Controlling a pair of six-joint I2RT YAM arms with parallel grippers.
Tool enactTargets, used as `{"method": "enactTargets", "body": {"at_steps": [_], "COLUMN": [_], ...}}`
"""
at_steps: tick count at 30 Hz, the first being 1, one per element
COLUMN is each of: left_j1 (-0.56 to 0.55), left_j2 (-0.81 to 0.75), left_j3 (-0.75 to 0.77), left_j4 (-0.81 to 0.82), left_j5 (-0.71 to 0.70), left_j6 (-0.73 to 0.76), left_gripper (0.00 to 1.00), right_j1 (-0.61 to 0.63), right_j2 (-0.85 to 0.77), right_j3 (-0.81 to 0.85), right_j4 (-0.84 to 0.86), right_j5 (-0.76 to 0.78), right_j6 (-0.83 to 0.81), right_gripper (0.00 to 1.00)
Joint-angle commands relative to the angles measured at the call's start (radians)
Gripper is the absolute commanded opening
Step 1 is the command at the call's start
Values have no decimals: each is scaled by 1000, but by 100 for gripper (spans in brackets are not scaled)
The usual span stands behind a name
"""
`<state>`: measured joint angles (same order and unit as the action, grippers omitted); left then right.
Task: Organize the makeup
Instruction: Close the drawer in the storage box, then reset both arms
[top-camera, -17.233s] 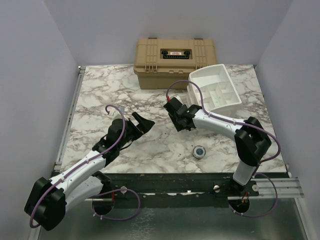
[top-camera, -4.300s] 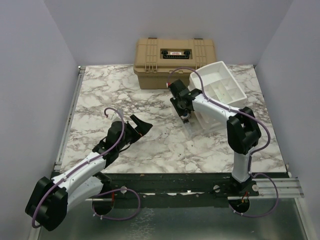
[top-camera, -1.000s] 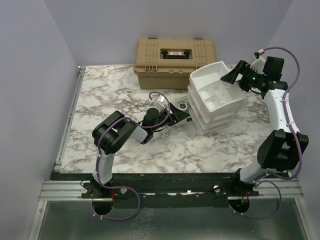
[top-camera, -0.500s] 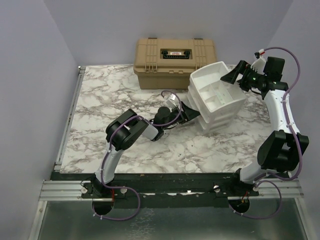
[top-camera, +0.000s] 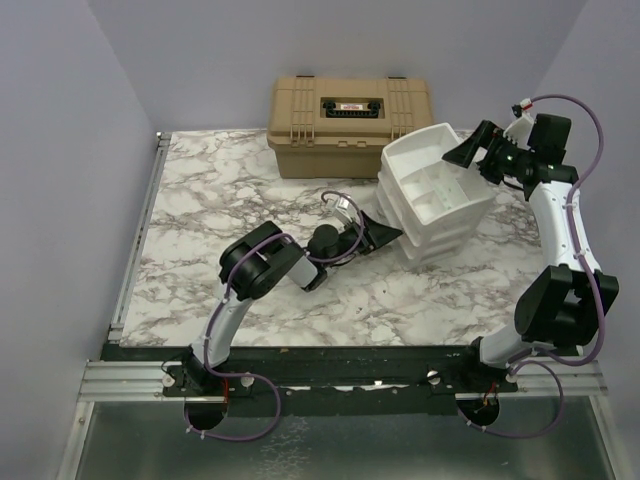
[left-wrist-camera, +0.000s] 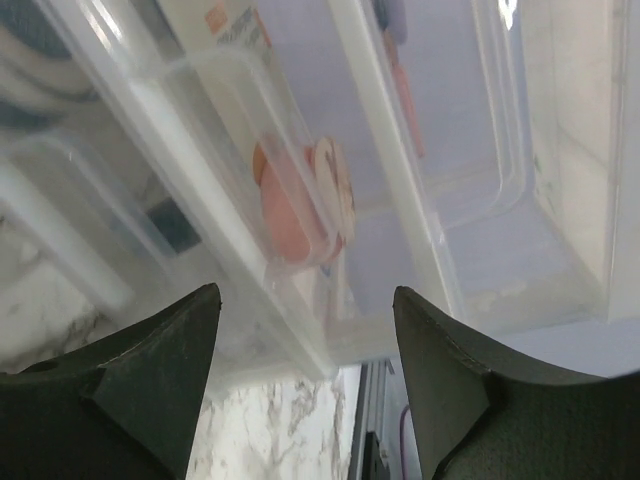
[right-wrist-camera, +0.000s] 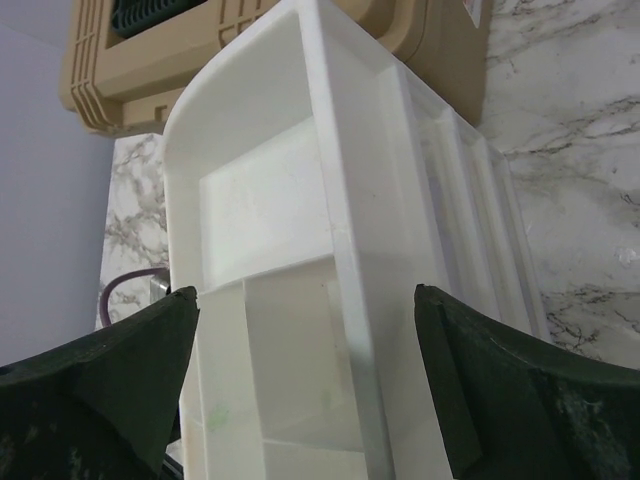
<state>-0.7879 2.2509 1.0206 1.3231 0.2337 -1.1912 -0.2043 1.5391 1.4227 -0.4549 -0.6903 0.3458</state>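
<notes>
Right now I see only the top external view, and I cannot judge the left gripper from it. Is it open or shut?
Observer: Open. In the left wrist view the left gripper holds nothing, jaws apart in front of the clear drawer.
Operator: What lies inside that drawer?
Observer: A pink disc stands on edge in a small compartment, with a paler disc beside it.
Operator: And the right gripper?
Observer: The right gripper is open too, holding nothing, facing the top tray.
</notes>
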Motion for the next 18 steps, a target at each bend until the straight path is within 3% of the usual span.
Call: {"method": "enactTargets", "body": {"at_steps": [1,6,10,14,18], "left_j1": [-19,22,59,76,77], "left_j2": [-86,-205,-324,-487,-674], "left_j3": [-104,-228,-309,-332,-294], "left_j4": [78,32,-75,-316,-679], "left_j5": [-29,-56,-71,-110,-218], "left_j6": [21,66,126,263,427], "left_gripper": [73,76,78,82,89], "right_j1": [11,11,11,11,11], "right_j2": [-8,-14,-104,-219,-327], "right_j3": [77,152,90,-32,-127], "right_j4": [-115,-138,-56,54,122], "right_j5": [133,270,342,446,476], "right_j6": [-22,-48,-36,-17,-28], "right_gripper": [96,98,98,99,99]}}
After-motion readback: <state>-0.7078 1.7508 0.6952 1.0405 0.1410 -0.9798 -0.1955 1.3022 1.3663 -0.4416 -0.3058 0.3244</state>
